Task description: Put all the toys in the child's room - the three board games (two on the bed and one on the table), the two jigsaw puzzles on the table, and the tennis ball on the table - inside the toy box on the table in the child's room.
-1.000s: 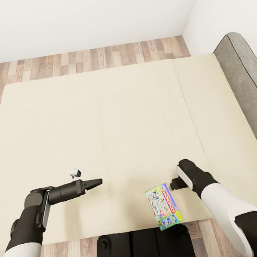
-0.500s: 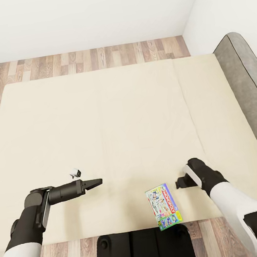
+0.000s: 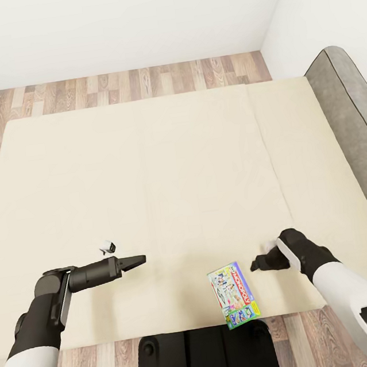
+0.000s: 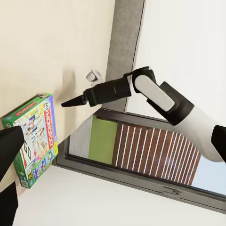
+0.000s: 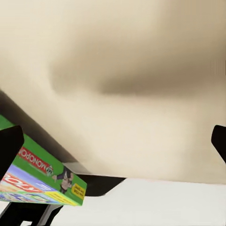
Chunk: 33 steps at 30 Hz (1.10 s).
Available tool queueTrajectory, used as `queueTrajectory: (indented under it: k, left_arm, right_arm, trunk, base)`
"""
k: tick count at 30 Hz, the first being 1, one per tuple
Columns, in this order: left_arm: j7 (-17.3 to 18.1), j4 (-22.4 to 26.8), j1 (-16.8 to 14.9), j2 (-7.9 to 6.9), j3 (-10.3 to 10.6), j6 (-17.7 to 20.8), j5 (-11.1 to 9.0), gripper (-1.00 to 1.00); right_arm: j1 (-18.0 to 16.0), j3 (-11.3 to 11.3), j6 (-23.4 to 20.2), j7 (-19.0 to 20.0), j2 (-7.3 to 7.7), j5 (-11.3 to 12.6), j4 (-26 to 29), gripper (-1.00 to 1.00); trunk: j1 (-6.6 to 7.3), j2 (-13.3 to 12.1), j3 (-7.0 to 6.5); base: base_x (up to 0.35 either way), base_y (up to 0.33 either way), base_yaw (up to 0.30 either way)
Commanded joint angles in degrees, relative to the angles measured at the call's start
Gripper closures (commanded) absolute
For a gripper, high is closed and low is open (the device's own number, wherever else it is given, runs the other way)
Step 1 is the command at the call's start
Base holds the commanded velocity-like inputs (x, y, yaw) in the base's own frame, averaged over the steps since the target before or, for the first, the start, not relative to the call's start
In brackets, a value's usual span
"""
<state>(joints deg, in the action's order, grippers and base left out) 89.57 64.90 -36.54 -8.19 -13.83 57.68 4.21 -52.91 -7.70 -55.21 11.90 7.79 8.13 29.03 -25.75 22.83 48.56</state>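
Right end effector (image 3: 257, 265), fingers spread in its wrist view, beside board game (image 3: 233, 294).

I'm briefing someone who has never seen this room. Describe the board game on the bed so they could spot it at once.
Start from the big cream bed that takes up most of the head view. Go to its near edge, just right of centre, where the board game lies flat beside the right gripper. It is a thin rectangular box with green sides, bright cartoon print and red lettering, the one colourful thing on the plain mattress.

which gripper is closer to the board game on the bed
Right. The right gripper sits just beside the board game, near its far right corner. The left gripper is well off to its left over the bed.
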Motion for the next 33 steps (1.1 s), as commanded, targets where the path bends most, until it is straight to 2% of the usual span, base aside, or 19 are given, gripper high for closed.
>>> queueTrajectory:
  k: [1,9,18,24,33]
  left_arm:
    - [0.43,0.05,-0.02,0.01,-0.08,0.60,0.45,-1.00]
    - [0.43,0.05,-0.02,0.01,-0.27,0.60,0.45,-1.00]
    - [0.43,0.02,-0.02,-0.02,-0.32,0.60,0.45,-1.00]
    - [0.43,0.04,-0.02,-0.05,-0.32,0.57,0.45,-1.00]
    - [0.43,0.03,-0.02,-0.05,-0.32,0.58,0.45,-1.00]
  right_arm:
    - [0.25,-0.47,0.52,1.27,0.29,0.62,-0.30,-1.00]
    - [2.42,-0.48,3.03,10.66,0.77,0.29,-1.10,-1.00]
    - [3.51,-0.03,6.52,13.38,0.89,1.70,-1.37,-1.00]
    - [3.73,-0.03,8.37,15.61,0.36,2.20,-1.41,-1.00]
    - [5.78,0.04,11.03,23.05,0.74,2.20,-1.24,-1.00]
  trunk:
    - [-0.03,0.09,0.06]
    - [-0.03,0.09,0.06]
    - [-0.03,0.09,0.06]
    - [-0.03,0.09,0.06]
    - [-0.03,0.09,0.06]
  base:
    - [0.000,0.000,0.000]
    - [0.000,0.000,0.000]
    - [0.000,0.000,0.000]
    - [0.000,0.000,0.000]
    - [0.000,0.000,0.000]
